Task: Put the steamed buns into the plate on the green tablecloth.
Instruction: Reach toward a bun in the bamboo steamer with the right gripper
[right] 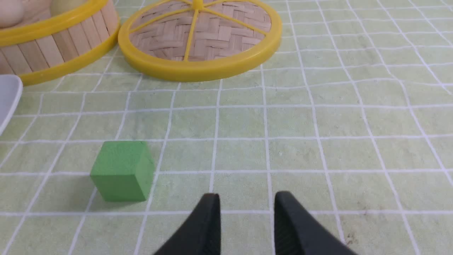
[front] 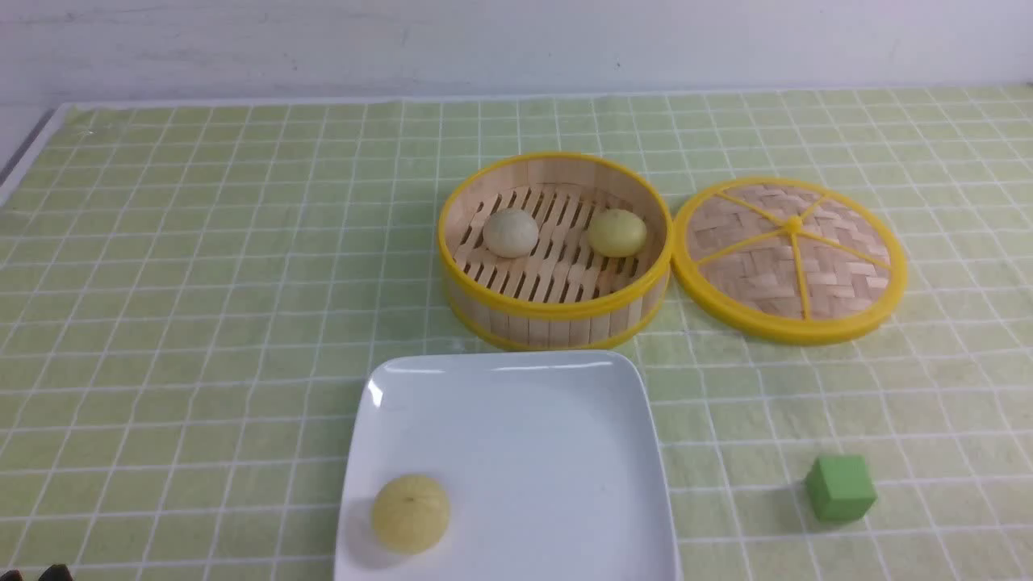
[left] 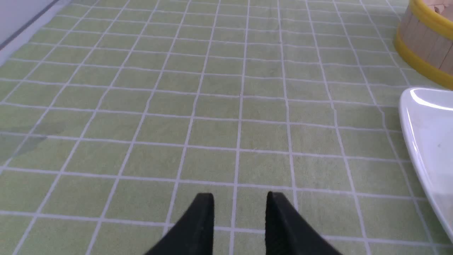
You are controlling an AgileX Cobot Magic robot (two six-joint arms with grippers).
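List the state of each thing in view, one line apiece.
Steamer basket: uncovered, holding an off-white bun and a yellow bun.
Lid: off, flat beside the basket.
Plate: holding a third bun.
Left end effector: open, empty.
Right end effector: open, empty.
Green cube: resting on the tablecloth.

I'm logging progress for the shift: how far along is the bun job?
Done: one yellow bun lies on the plate, and the lid is off the steamer. In hand: nothing; the left gripper and right gripper are both open and empty. Left: the off-white bun and the other yellow bun sit in the steamer.
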